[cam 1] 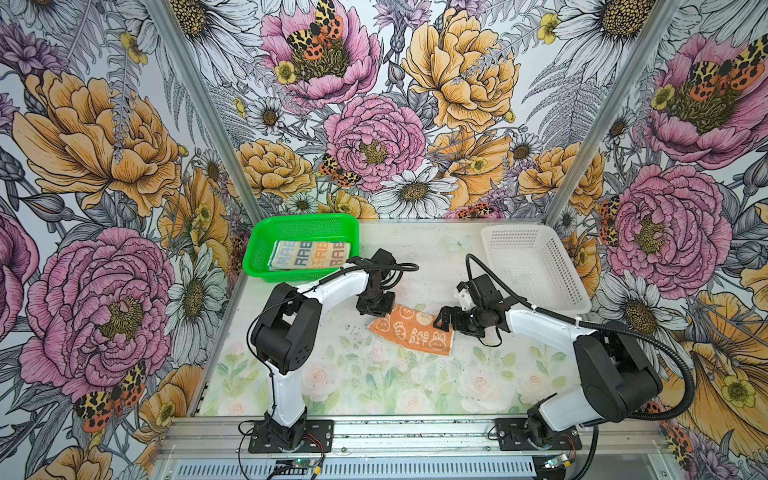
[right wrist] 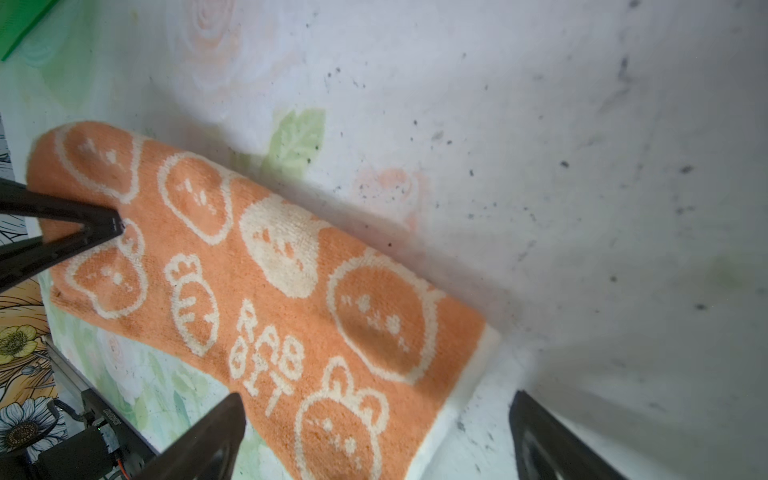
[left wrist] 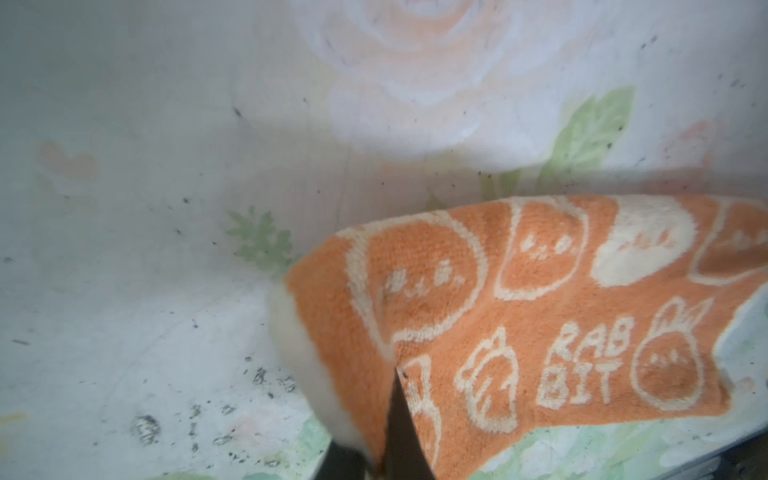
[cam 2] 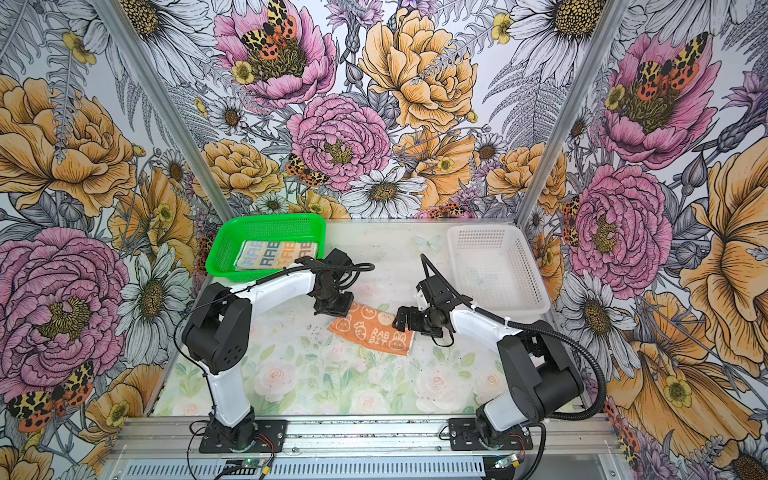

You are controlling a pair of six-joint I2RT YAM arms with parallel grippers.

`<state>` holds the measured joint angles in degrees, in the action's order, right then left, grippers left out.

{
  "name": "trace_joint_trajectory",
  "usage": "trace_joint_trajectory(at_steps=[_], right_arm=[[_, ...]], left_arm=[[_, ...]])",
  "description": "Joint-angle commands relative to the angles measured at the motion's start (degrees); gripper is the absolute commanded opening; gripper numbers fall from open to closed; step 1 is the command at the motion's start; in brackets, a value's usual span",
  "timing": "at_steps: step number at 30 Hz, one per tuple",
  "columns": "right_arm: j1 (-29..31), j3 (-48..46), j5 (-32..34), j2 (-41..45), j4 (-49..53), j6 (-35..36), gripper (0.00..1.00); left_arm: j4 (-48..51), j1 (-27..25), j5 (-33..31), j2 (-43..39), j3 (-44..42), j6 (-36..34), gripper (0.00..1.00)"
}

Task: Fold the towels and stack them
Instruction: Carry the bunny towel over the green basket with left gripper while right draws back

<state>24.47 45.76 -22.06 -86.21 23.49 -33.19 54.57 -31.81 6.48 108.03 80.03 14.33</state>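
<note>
An orange towel [cam 1: 411,332] [cam 2: 374,330] printed with white bunnies and "RABBIT" lies folded into a strip at the table's centre. My left gripper [cam 1: 376,309] [left wrist: 374,436] is shut on the strip's left end, pinching the cloth [left wrist: 519,316] between its dark fingers. The right wrist view also shows this left gripper [right wrist: 112,226] clamped on the far end. My right gripper [cam 1: 442,322] [right wrist: 374,415] is open, and the towel's right end [right wrist: 332,316] lies between its spread fingers [right wrist: 224,424]. A folded cream towel [cam 1: 309,255] [cam 2: 276,253] with coloured lettering lies inside the green basket.
The green basket [cam 1: 257,245] [cam 2: 216,249] stands at the back left, close behind the left arm's wrist. A white mesh basket [cam 1: 536,266] [cam 2: 494,266] sits at the back right. Flower-printed walls enclose the table on three sides.
</note>
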Motion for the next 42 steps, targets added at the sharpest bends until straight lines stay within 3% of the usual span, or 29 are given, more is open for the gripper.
trace_joint_trajectory(at_steps=[1, 7, 18, 23, 32, 42], right_arm=[[0.41, 4.04, -1.22, -1.12, -0.61, 1.64, 0.99], [0.14, 10.29, -2.78, -3.64, -0.54, 3.31, 0.99], [0.04, 27.63, -5.91, -13.15, 0.07, 5.13, 0.99], [0.51, 35.04, -7.1, -18.42, 0.41, 4.96, 0.99], [3.14, 46.94, -8.08, -27.4, 1.17, 3.69, 0.99], [4.79, 55.89, -8.78, -34.05, 2.44, 1.64, 0.99]], left_arm=[[5.5, 1.34, -5.85, -0.58, 5.47, -4.83, 0.0], [10.72, 4.16, -11.04, 1.78, 16.49, -9.41, 0.0], [16.01, 10.9, -20.8, 13.89, 43.33, -18.53, 0.0], [15.98, 16.01, -21.17, 17.46, 52.2, -21.02, 0.0], [15.78, 25.24, -19.97, 20.86, 57.42, -24.96, 0.0], [15.78, 30.47, -19.21, 24.58, 56.37, -29.97, 0.0]])
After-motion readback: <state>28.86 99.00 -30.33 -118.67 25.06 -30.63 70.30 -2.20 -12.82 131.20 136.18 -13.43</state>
